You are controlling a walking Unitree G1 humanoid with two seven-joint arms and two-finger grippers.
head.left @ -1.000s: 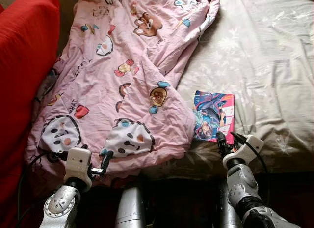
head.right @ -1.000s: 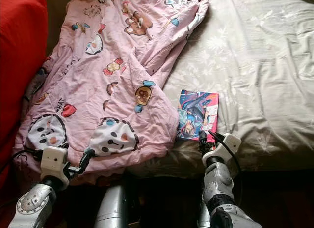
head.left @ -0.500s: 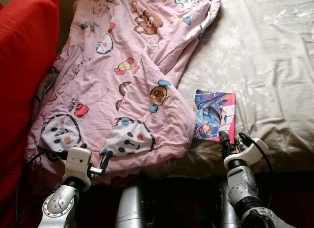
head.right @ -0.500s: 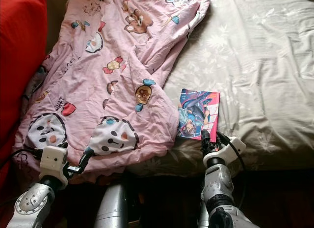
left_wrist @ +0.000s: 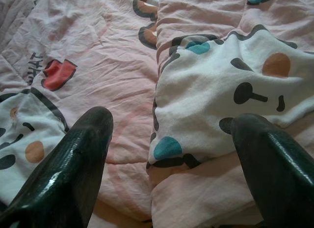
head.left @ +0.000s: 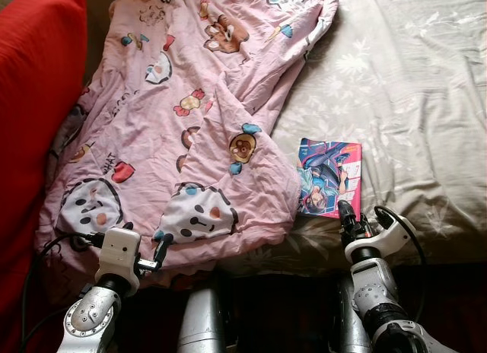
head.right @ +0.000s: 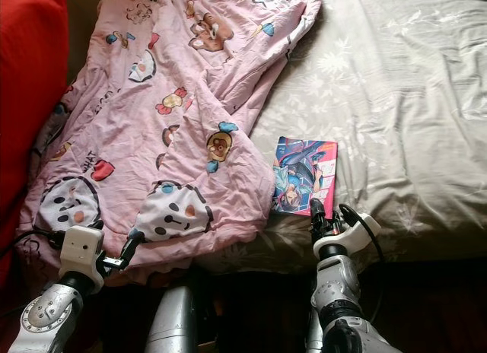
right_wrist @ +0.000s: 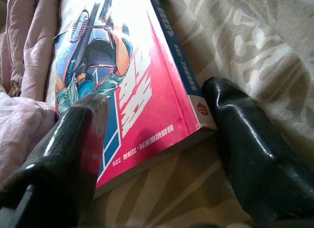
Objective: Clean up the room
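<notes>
A comic book (head.left: 329, 177) with a blue and pink cover lies flat on the beige bed sheet (head.left: 411, 87), right beside the edge of a pink cartoon-print blanket (head.left: 190, 117). My right gripper (head.left: 358, 218) is at the book's near edge and open. In the right wrist view its fingers (right_wrist: 78, 134) sit on either side of the book's near corner (right_wrist: 147, 95), with the spine on the side of one finger. My left gripper (head.left: 124, 239) is open at the blanket's near edge, with the blanket's panda-face patch (left_wrist: 221, 85) in front of it and nothing between the fingers.
A big red cushion (head.left: 38, 102) lies along the left side of the bed. The crumpled blanket covers the bed's left half. The sheet to the right of the book is bare. The bed's front edge drops into dark shade by my legs.
My right gripper has turned a little and edged closer to the book's near edge. The left arm has stayed where it was. The camera shifted slightly.
</notes>
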